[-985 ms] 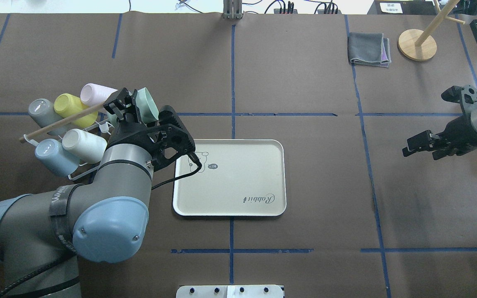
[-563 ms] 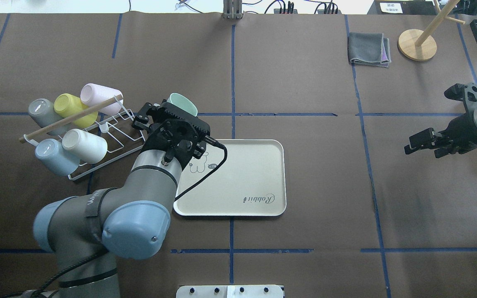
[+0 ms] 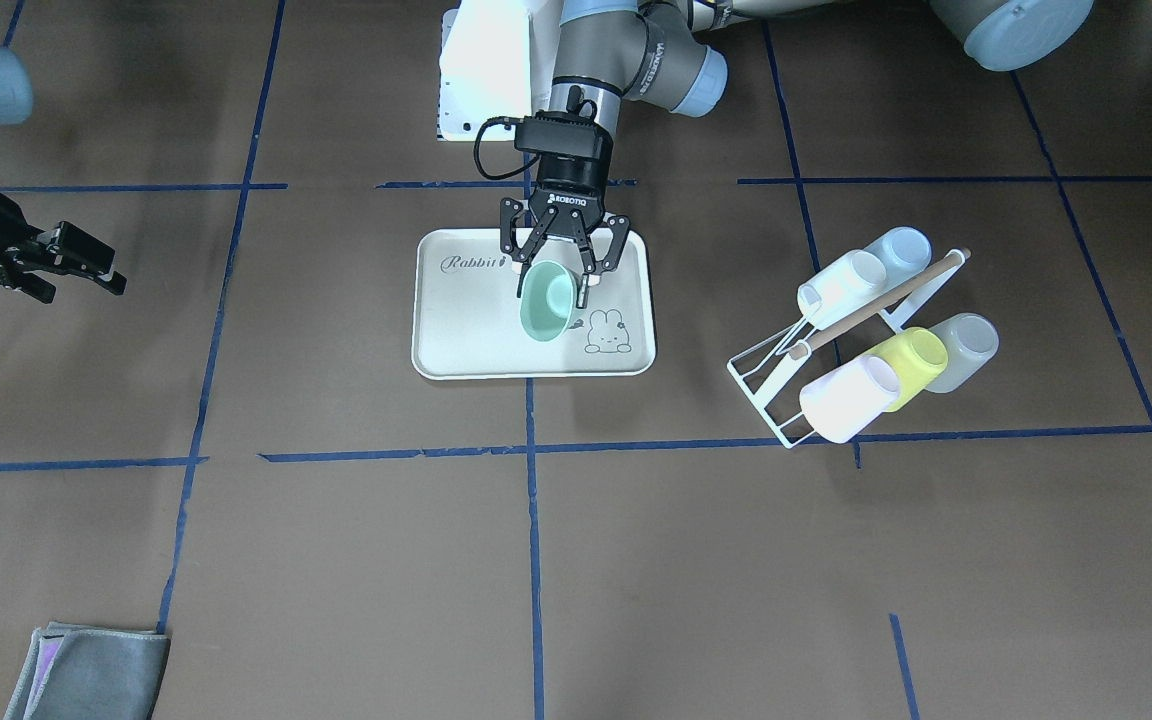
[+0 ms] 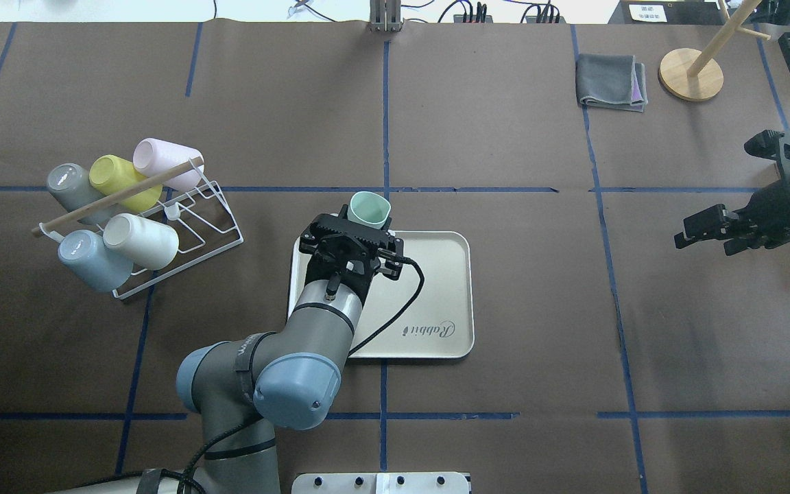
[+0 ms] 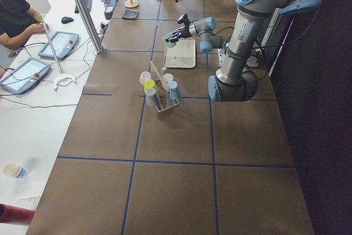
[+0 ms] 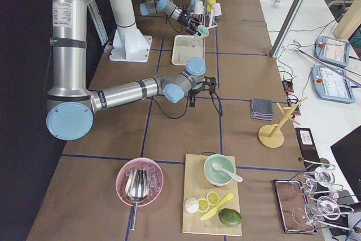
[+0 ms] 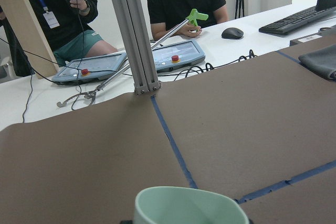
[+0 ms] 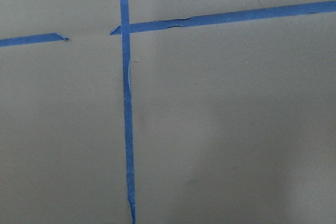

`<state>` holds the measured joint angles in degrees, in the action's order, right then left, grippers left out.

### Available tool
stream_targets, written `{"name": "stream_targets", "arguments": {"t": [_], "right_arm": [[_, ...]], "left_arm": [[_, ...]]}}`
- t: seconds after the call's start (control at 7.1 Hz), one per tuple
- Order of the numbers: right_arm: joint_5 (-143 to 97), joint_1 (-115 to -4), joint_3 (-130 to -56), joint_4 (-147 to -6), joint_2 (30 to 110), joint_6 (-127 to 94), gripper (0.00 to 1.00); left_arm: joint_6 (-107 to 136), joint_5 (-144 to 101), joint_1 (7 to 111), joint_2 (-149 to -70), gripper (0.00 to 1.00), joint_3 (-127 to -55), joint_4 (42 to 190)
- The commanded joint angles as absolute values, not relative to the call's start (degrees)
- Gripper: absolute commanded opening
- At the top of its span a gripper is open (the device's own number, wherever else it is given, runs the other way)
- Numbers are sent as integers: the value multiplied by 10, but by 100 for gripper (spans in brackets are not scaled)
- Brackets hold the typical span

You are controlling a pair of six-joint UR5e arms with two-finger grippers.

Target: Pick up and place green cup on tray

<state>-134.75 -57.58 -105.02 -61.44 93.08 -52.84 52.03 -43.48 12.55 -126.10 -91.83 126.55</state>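
Green cup (image 3: 546, 303): small, pale mint, handleless, slightly tapered, darker green inside. Clamped by its sides in the left tool (image 3: 553, 288) and held in the air above the tray (image 3: 466, 335), apart from it. Tilted, mouth turned up and away from the robot, interior showing in the front-facing view. Seen there over the tray's middle, between the "Rabbit" script (image 3: 471, 263) and the bunny drawing (image 3: 606, 332), just beside the bunny. Tray: cream-white, rectangular, rounded corners, raised rim, much larger than the cup, lying flat on the brown surface (image 3: 336, 560).
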Motion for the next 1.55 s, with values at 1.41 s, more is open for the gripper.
{"name": "stream_targets", "arguments": {"t": [1.41], "right_arm": [[-1347,-577,-1063,-614,932,-533,100]], "left_arm": [[523,-401,89,-1276,66,-818,1413]]}}
